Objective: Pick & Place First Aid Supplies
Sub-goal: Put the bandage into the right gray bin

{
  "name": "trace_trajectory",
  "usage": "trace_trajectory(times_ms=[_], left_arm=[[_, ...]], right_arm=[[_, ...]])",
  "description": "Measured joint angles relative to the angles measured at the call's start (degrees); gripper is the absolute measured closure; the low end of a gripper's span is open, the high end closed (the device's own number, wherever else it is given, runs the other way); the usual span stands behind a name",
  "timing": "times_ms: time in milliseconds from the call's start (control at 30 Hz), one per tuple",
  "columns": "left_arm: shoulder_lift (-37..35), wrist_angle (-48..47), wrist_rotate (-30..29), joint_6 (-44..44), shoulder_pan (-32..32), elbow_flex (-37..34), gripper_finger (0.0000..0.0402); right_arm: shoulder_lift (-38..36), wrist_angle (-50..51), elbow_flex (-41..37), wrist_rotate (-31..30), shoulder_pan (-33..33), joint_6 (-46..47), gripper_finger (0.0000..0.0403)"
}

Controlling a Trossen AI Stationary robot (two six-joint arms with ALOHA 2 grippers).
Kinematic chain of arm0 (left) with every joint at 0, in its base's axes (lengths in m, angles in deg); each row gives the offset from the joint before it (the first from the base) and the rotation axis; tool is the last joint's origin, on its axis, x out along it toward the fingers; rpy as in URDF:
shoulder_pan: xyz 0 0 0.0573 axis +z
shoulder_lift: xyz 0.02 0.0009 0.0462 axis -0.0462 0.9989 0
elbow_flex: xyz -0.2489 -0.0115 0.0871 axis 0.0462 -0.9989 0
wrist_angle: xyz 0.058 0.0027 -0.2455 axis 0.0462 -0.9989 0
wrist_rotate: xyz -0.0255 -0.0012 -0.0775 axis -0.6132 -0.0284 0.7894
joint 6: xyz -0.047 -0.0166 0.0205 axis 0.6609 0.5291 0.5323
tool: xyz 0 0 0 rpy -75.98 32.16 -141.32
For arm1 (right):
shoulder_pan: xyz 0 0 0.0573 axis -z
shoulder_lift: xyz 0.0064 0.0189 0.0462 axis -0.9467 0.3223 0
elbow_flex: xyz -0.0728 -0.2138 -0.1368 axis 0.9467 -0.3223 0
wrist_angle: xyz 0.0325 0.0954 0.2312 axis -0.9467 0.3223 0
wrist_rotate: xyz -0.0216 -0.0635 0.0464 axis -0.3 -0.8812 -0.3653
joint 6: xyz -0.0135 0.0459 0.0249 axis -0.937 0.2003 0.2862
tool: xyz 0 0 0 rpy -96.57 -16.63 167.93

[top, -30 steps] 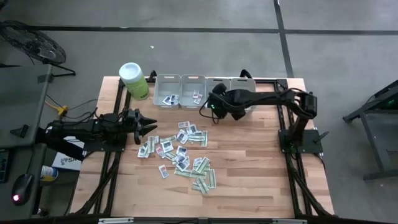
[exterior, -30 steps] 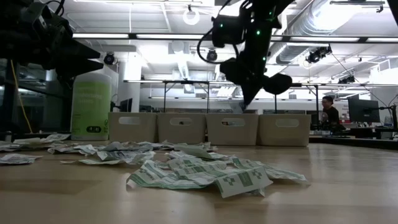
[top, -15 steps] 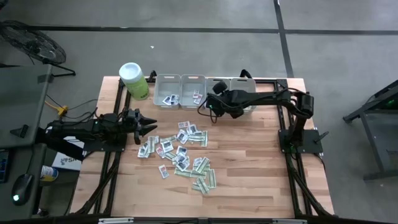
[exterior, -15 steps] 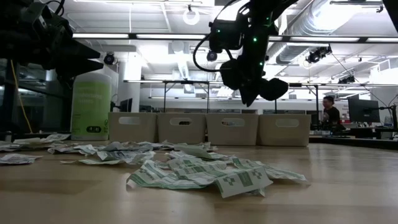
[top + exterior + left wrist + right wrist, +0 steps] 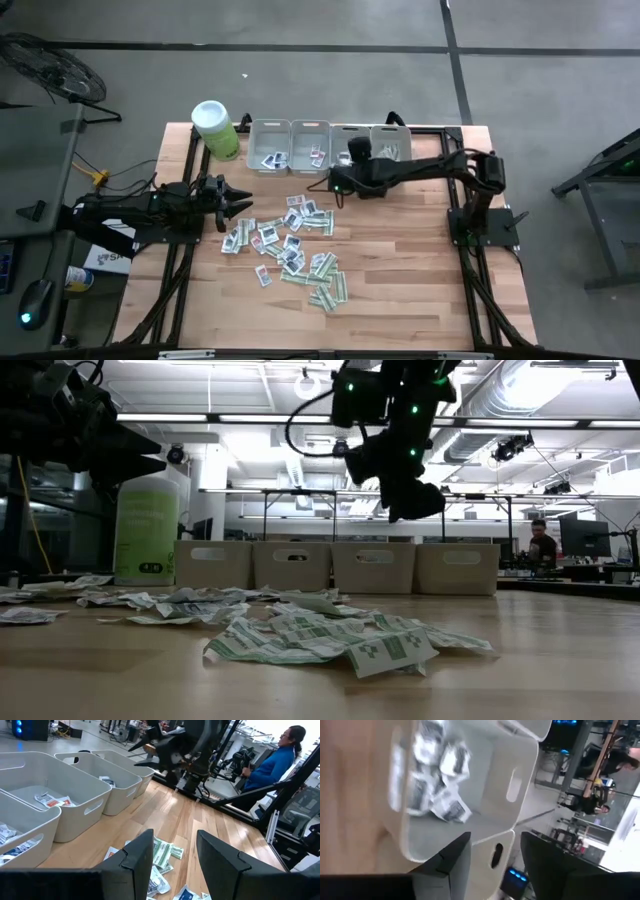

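Right gripper (image 5: 337,184), fingers spread and apparently empty, hangs at the bins' (image 5: 270,135) six o'clock edge, while the left gripper (image 5: 243,205), spread, waits at nine o'clock of the packets (image 5: 290,245).

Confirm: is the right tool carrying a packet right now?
No. In the right wrist view the right tool is open with nothing between its fingers, over a grey bin that holds packets.
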Motion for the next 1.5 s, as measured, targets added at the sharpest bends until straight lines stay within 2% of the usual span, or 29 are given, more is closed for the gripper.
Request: trace_trajectory(times_ms=[267,500,633,800,967,1367,1500], left_arm=[[0.0,0.0,0.0,0.0,0.0,0.0,0.0252],[0.0,0.0,0.0,0.0,0.0,0.0,0.0252],[0.0,0.0,0.0,0.0,0.0,0.0,0.0252],[0.0,0.0,0.0,0.0,0.0,0.0,0.0252],[0.0,0.0,0.0,0.0,0.0,0.0,0.0252],[0.0,0.0,0.0,0.0,0.0,0.0,0.0252],[0.0,0.0,0.0,0.0,0.0,0.0,0.0252]], right_arm=[[-0.7,0.0,0.0,0.3,-6.1,8.2,0.0247],[-0.7,-0.1,0.0,5.2,-10.4,15.4,0.0263],[-0.5,-0.2,0.0,10.2,-12.7,18.4,0.0264],[1.2,-1.6,0.0,15.5,-15.6,18.2,0.0261],[4.4,-4.7,0.0,16.3,-18.8,18.0,0.0263],[11.1,-14.2,0.0,16.3,-24.7,11.9,0.0259],[12.8,-16.0,0.0,13.0,-25.7,10.9,0.0244]])
